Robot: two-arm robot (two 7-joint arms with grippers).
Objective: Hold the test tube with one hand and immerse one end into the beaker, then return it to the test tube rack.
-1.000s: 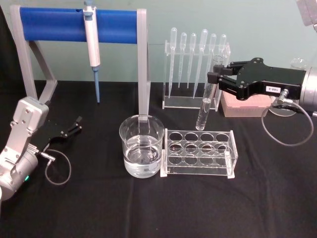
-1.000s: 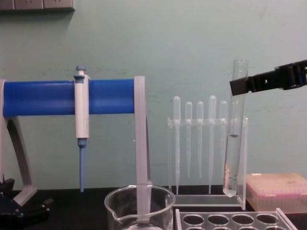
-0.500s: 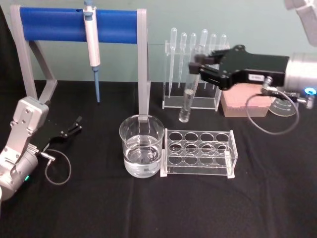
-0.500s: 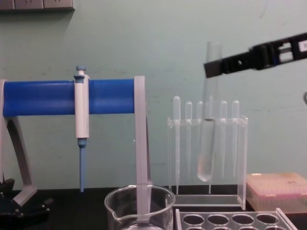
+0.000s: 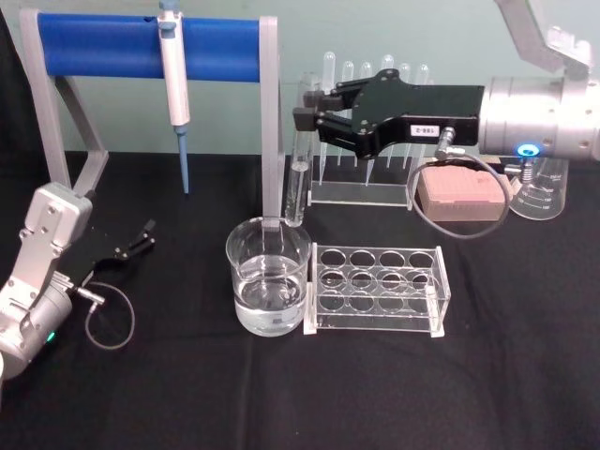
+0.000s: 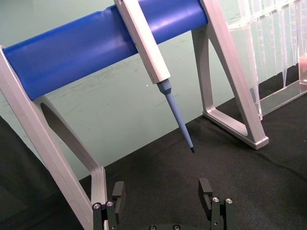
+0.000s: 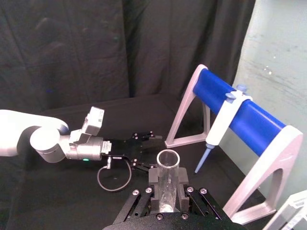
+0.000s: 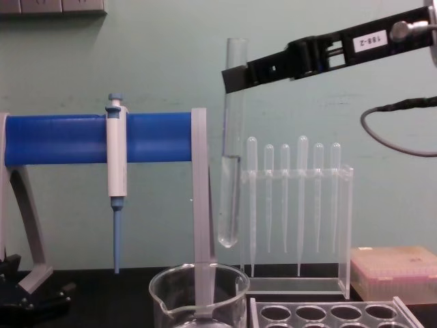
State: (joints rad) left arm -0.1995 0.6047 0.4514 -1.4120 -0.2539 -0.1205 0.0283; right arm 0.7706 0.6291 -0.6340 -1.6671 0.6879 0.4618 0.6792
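Gripping the long clear glass test tube (image 5: pixel 298 183) near its rim, the right black two-jaw claw (image 5: pixel 311 118), reaching level from 3 o'clock, hangs it near-vertical, round end just above the wide clear glass beaker (image 5: pixel 234 281), toward its 1 o'clock rim. The left claw (image 5: pixel 136 241) rests open at 9 o'clock on the black tabletop (image 5: pixel 187 394).

My R gripper (image 5: pixel 306 117) pinches the tube (image 5: pixel 297 187) near its open rim, upper centre of head view. Tube's clear, near-upright, round end down, hanging just above the beaker (image 5: pixel 236 277) w/o touching. Beaker stands centre frame, wide, clear, spouted, part full of clear liquid.
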